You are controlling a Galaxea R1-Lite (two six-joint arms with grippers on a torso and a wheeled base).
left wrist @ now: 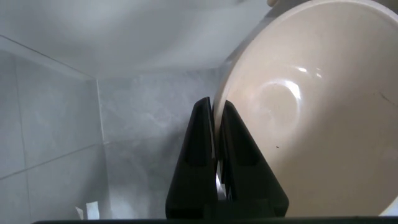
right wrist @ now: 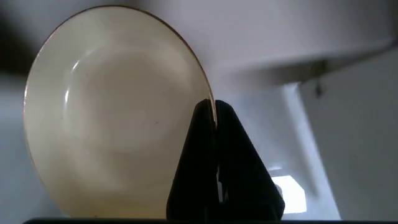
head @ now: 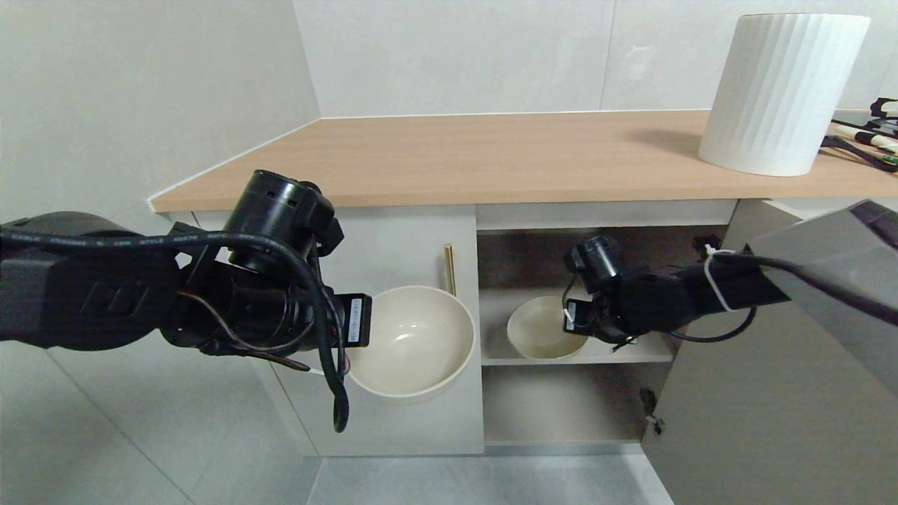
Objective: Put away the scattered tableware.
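Pale grey tiled walls [head: 456, 49] meet in a corner behind a light wooden countertop [head: 491, 154], where a tall white ribbed cylinder [head: 779, 91] stands at the right. Below, a pale grey cabinet [head: 407, 245] has its right door [head: 758, 393] swung open, showing a shelf [head: 631, 358]. A grey tiled floor [head: 456, 480] lies beneath.

This is a kitchen. A wood-grain countertop [head: 491, 154] runs across 12 o'clock, backed by pale wall tiles [head: 456, 56]. Under it are grey base cabinets: a closed door [head: 393, 238] with a slim brass handle [head: 449, 268], and toward 3 o'clock an open compartment with a shelf [head: 624, 358]. A white ribbed canister [head: 779, 91] stands on the counter at 2 o'clock, with dark-handled utensils [head: 866, 140] beside it. A larger cream bowl [head: 414, 340] is in front of the closed door, and a smaller cream bowl [head: 544, 326] is inside the compartment. Grey floor tiles [head: 477, 484] lie at 6 o'clock.
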